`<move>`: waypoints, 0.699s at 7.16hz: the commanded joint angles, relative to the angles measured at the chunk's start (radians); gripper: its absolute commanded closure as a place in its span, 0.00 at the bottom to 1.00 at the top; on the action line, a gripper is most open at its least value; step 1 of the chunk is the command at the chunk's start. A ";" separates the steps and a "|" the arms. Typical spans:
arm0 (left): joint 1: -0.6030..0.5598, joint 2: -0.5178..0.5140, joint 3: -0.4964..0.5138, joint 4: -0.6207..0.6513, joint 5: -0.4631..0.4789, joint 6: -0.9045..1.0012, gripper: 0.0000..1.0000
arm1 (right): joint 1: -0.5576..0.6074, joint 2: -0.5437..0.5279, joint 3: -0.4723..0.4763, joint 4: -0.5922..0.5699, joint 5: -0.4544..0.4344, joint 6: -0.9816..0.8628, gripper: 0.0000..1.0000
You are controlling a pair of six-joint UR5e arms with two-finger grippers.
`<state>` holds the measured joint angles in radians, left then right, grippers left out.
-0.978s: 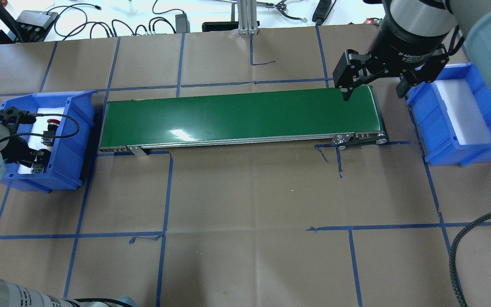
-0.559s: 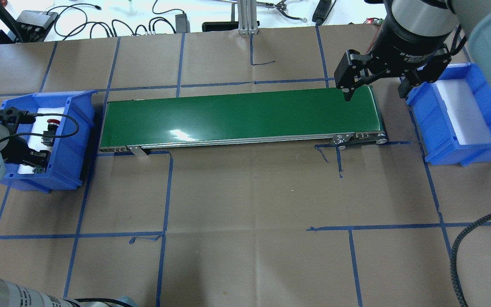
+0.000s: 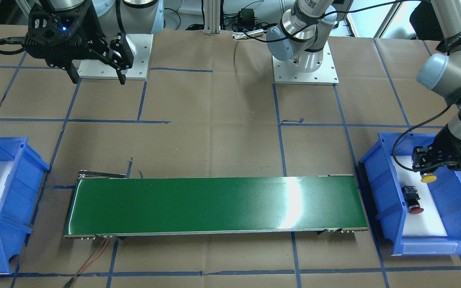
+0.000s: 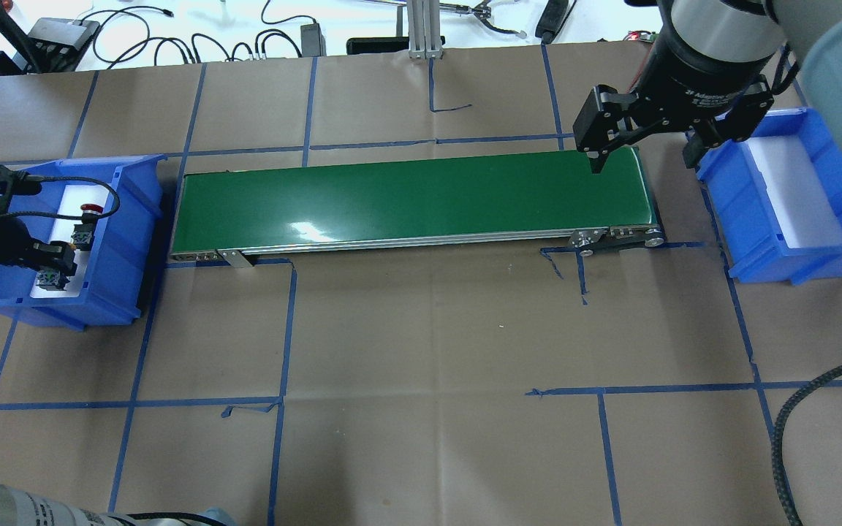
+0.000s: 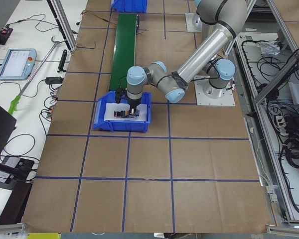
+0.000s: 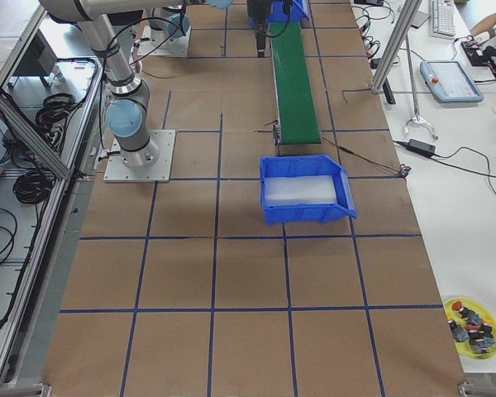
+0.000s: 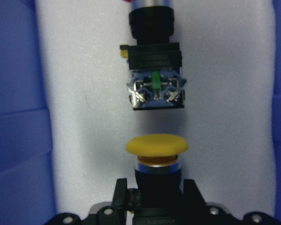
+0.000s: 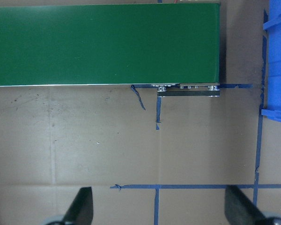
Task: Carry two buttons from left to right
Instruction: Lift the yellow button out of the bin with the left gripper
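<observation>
**Clamping the yellow button in the bin off the belt's left-hand end**

Front-facing view: one glossy green belt (image 3: 214,206) with a thin metal side rail lies on a table (image 3: 214,152) covered in creased brown paper and gridded with blue tape (image 3: 94,120). Two moulded blue plastic bins, each floored with white foam, stand just off the belt's two ends. In the left bin (image 3: 426,248) the left gripper (image 3: 428,170) holds the yellow button (image 3: 428,179), its round cap pointing away from the robot. The red button (image 3: 411,198) lies loose on the foam just beside it. The right gripper (image 3: 97,80) hangs on the robot's side of the belt's other end, near the right bin (image 3: 24,188), fingers wide apart.

Overhead view: the black left gripper sits low inside the left bin under a looping black cable. The red button is on its belt side.

Left view: the near arm, grey tubes with pale blue joint caps, bends down into the bin at the belt's near end. White benches with cables and a tablet-like pendant (image 5: 12,63) flank the table.

Right view: the right bin sits before the belt's near end. One yellow dish (image 6: 475,322) of small parts rests on a white bench.

Left wrist view: two black fingers press either side of the yellow button's black collar, below its smooth domed cap. Beyond it the red button shows a blue terminal block with metal screws.

Right wrist view: two dark fingertips stand well apart over bare paper, with the belt's end above them.
</observation>
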<state>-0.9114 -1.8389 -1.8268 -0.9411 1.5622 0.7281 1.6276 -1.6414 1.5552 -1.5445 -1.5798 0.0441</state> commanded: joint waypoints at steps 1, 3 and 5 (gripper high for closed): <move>-0.004 0.056 0.212 -0.327 0.005 -0.001 0.90 | 0.000 0.000 0.000 0.001 0.000 -0.001 0.00; -0.013 0.061 0.338 -0.508 0.004 -0.019 0.90 | 0.000 -0.001 0.000 0.001 -0.002 -0.001 0.00; -0.094 0.055 0.357 -0.513 -0.008 -0.076 0.90 | 0.000 0.000 0.000 0.001 0.000 -0.001 0.00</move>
<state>-0.9507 -1.7831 -1.4851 -1.4431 1.5591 0.6835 1.6276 -1.6417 1.5555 -1.5432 -1.5810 0.0430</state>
